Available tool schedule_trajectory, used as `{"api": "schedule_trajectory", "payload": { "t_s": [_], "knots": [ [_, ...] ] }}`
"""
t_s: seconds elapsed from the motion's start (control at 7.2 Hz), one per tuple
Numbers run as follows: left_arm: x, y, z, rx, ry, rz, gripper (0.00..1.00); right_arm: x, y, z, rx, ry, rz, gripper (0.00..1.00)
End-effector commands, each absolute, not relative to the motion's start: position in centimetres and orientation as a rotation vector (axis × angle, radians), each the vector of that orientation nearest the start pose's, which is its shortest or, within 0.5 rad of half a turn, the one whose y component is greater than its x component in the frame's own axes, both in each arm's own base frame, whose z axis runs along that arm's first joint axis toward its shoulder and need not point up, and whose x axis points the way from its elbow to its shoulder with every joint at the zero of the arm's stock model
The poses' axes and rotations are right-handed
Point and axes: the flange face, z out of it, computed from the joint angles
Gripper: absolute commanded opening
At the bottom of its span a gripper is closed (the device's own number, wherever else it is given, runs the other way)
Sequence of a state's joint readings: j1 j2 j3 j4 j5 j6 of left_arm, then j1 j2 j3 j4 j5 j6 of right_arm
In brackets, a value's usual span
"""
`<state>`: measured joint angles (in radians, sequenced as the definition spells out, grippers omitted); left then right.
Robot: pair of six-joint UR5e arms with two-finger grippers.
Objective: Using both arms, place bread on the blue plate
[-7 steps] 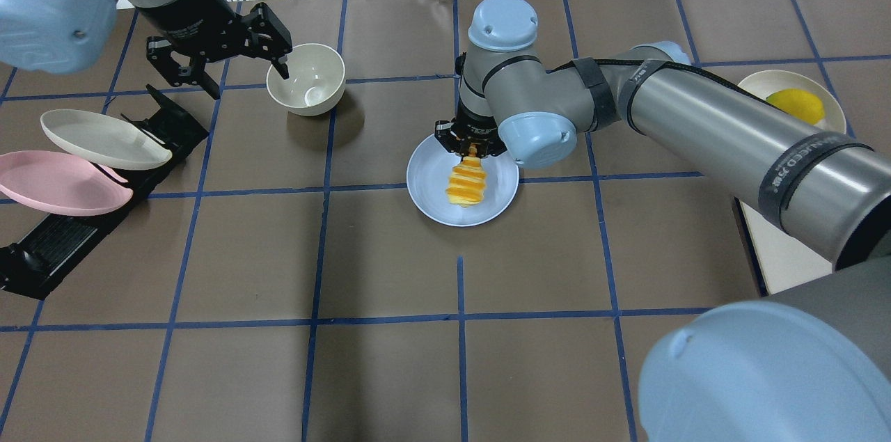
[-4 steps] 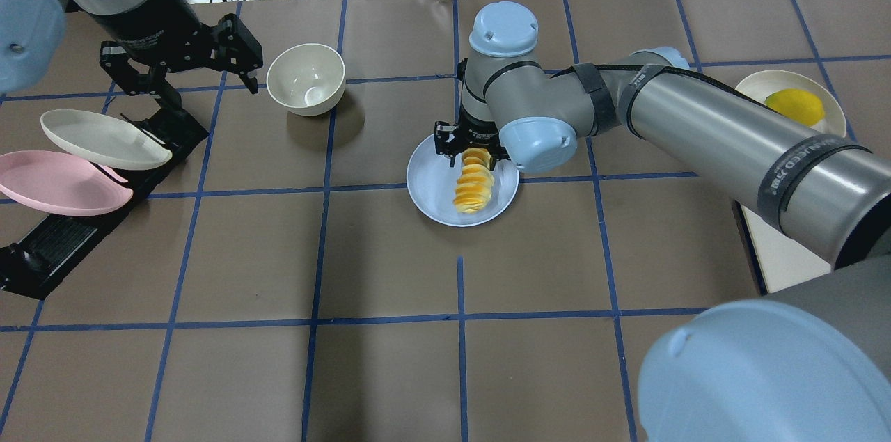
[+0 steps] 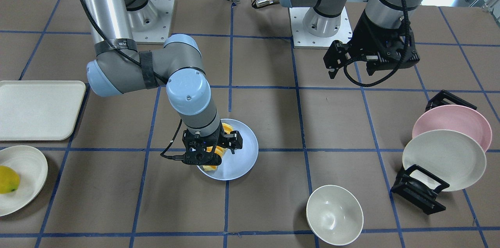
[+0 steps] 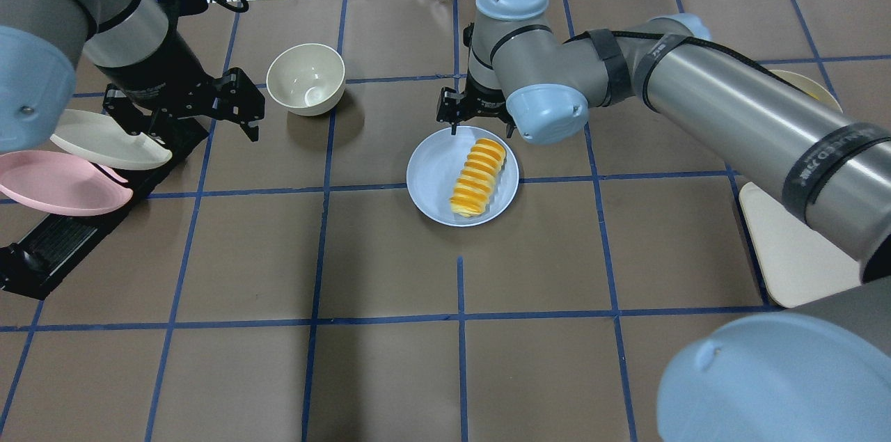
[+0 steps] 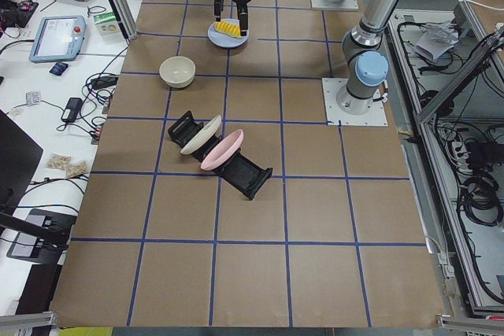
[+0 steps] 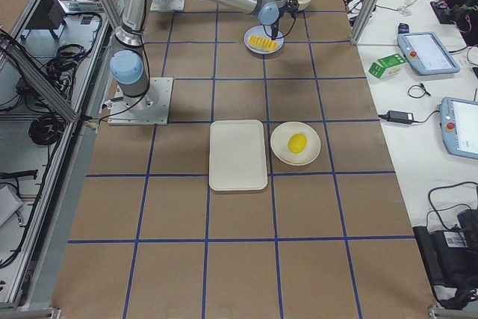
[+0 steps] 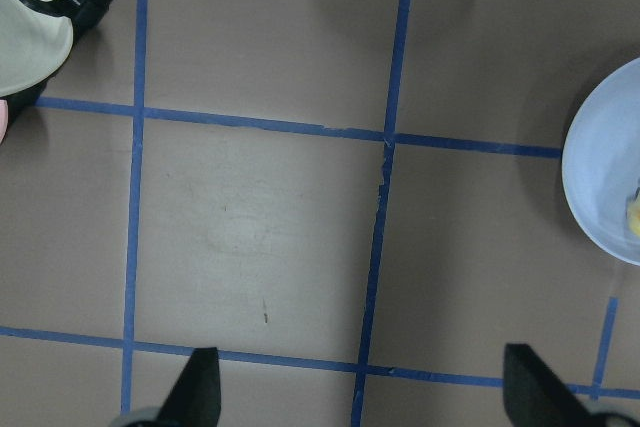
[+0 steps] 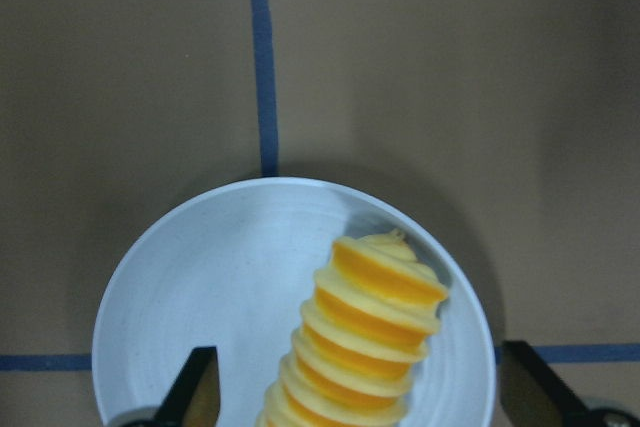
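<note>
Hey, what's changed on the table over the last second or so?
The right pincer let go of the bread, which now lies flat on the blue plate, and drew back to the plate's far rim, open. The left pincer, open, swung away from the bowl toward the plate rack. Plate, bowl and rack stayed put.

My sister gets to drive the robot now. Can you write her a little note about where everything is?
Right gripper: open, empty, just above the far rim of the blue plate.
Left gripper: open, empty, beside the plate rack.
The bread lies flat on the blue plate, with nothing gripping it.
Done: the bread is on the plate.
Left: probably only lifting both arms clear.
</note>
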<state>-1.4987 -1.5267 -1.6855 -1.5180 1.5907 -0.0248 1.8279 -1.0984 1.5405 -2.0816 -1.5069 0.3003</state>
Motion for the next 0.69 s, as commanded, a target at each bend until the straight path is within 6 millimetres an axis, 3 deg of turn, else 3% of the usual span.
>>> {"api": "schedule_trajectory", "payload": {
  "t_s": [0.0, 0.14, 0.42, 0.56],
  "knots": [
    [-9.3, -47.8, 46.3, -0.129, 3.119, 0.009, 1.00, 25.1, -60.8, 34.8, 0.054, 3.104, -0.030, 1.00],
    [-8.5, -47.9, 46.8, -0.153, 3.116, -0.005, 1.00, 23.5, -60.3, 38.4, 0.000, 3.110, -0.007, 1.00],
    [-8.3, -48.0, 48.0, -0.161, 3.116, -0.032, 1.00, 20.5, -60.9, 43.3, -0.023, 3.124, 0.075, 1.00],
    [-8.5, -48.0, 47.8, -0.153, 3.115, -0.025, 1.00, 19.8, -59.3, 46.1, -0.017, 3.117, 0.161, 1.00]
  ]
}}
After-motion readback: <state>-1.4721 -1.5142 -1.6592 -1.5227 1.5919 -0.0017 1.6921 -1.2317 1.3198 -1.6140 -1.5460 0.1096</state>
